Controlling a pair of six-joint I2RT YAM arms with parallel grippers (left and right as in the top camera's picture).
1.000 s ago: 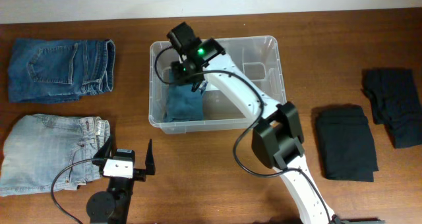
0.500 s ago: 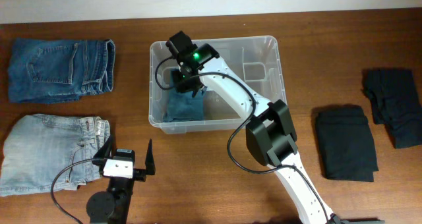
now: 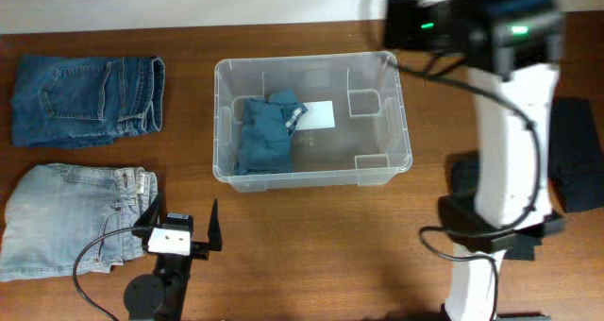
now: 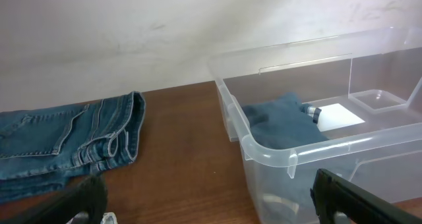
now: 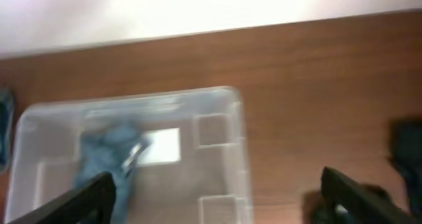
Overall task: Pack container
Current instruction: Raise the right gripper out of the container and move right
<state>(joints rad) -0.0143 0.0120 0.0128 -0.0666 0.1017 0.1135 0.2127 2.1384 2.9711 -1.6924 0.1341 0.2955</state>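
The container (image 3: 219, 123), a clear plastic bin, stands at the middle of the table. A folded blue garment (image 3: 264, 134) lies in its left half beside a white label (image 3: 319, 115) on the base. My right arm (image 3: 510, 123) is raised high at the right, blurred, away from the bin. In the right wrist view my right gripper (image 5: 217, 204) is open and empty, looking down on the container (image 5: 234, 118) and the blue garment (image 5: 105, 151). My left gripper (image 3: 179, 231) rests open near the front edge, with the container (image 4: 290, 155) ahead on its right.
Dark blue folded jeans (image 3: 85, 99) lie at the back left and light blue jeans (image 3: 66, 217) at the front left. Black folded garments (image 3: 576, 160) lie at the right, partly behind my right arm. The dark jeans (image 4: 66, 145) show left of the bin.
My right gripper opened and left the blue garment in the container. The arm then rose out of the bin and swung to the right. The left arm has not moved.
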